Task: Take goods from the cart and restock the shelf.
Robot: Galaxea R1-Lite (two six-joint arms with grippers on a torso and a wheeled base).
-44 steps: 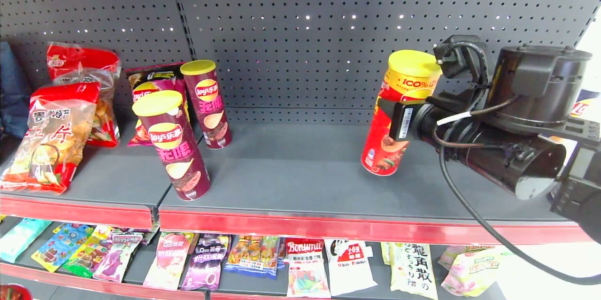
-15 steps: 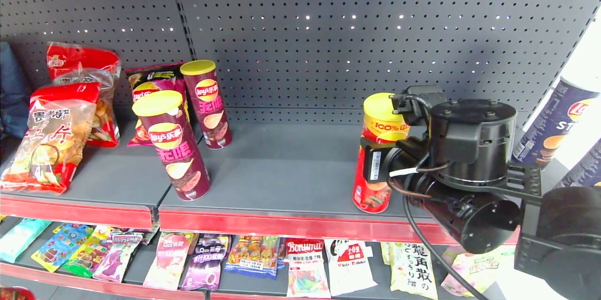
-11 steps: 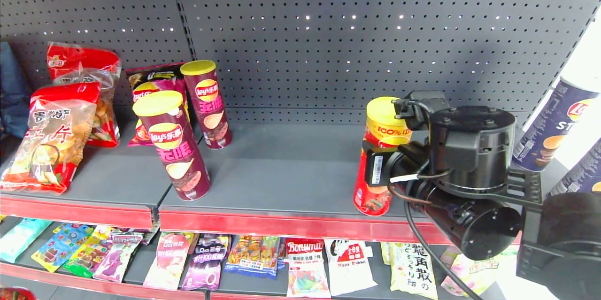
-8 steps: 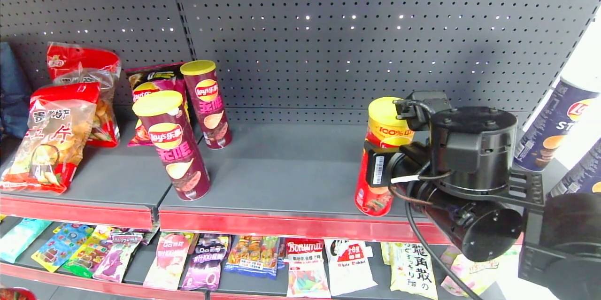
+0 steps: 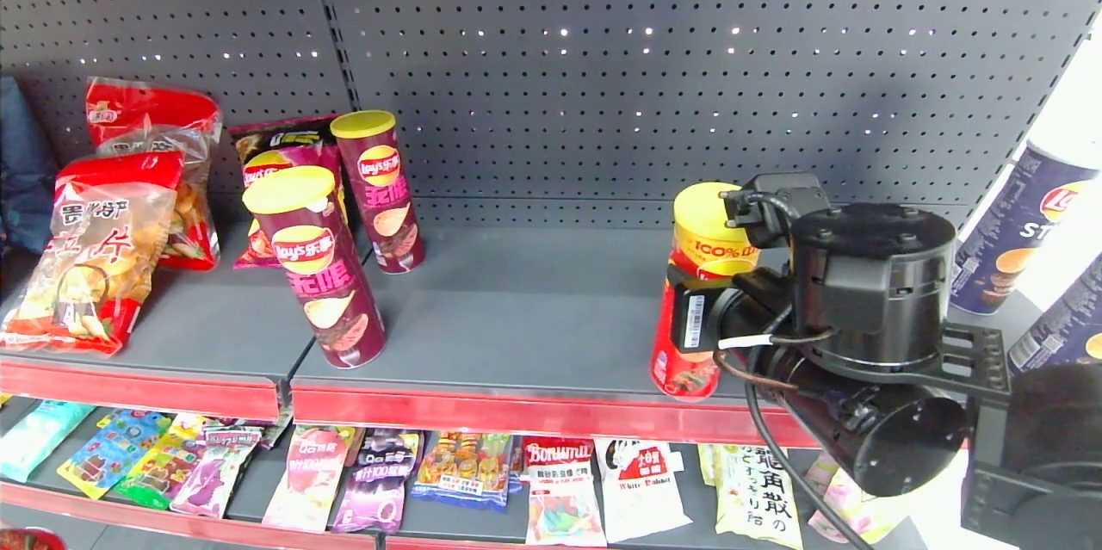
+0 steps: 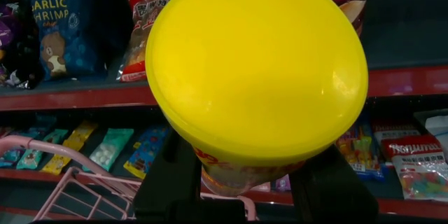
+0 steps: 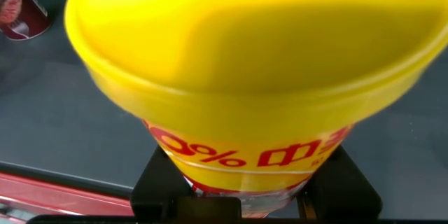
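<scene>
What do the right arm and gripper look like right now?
The right arm is glossy black, built of stubby cylindrical joint housings with bolt heads on top. A black cable loops beneath it; a thinner brown wire with a white sleeve crosses the wrist. The right gripper has black blocky fingers, one bearing a white barcode label.

Grey shelf, 2 maroon cans, red can rt, bags lft

A red can with a yellow lid stands upright near the front edge of the grey shelf, toward its right end, clasped in the right gripper jaws. A second can, also yellow-lidded, sits between the left gripper jaws, with the pink cart beyond it.
</scene>
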